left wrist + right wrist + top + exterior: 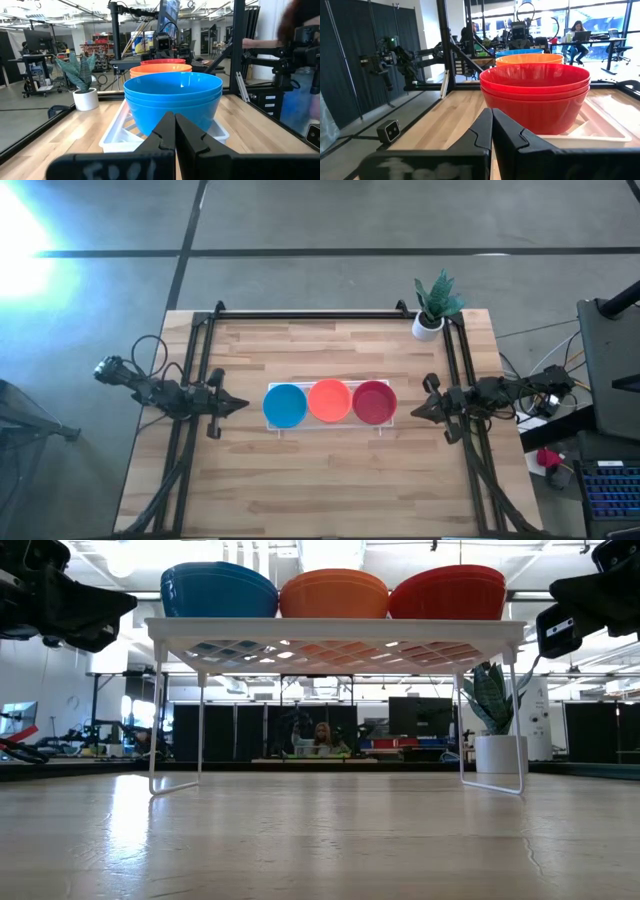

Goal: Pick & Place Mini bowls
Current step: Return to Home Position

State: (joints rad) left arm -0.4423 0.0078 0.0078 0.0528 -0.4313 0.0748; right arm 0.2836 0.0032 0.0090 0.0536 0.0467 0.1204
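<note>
Blue (285,405), orange (329,401) and red (374,402) mini bowls stand in a row on a white lattice tray (335,635) that is raised on thin legs at the table's middle. In the wrist views the blue bowls (172,97) and the red bowls (535,95) show as nested stacks. My left gripper (243,404) hovers shut at the table's left, pointing level at the blue bowls, a short gap away. My right gripper (416,412) hovers shut at the table's right, pointing level at the red bowls. Neither touches anything.
A small white pot with a green plant (432,308) stands at the table's far right corner. A black frame (310,315) runs along the far edge and both sides. Bare wood (330,480) lies between the tray and the near edge.
</note>
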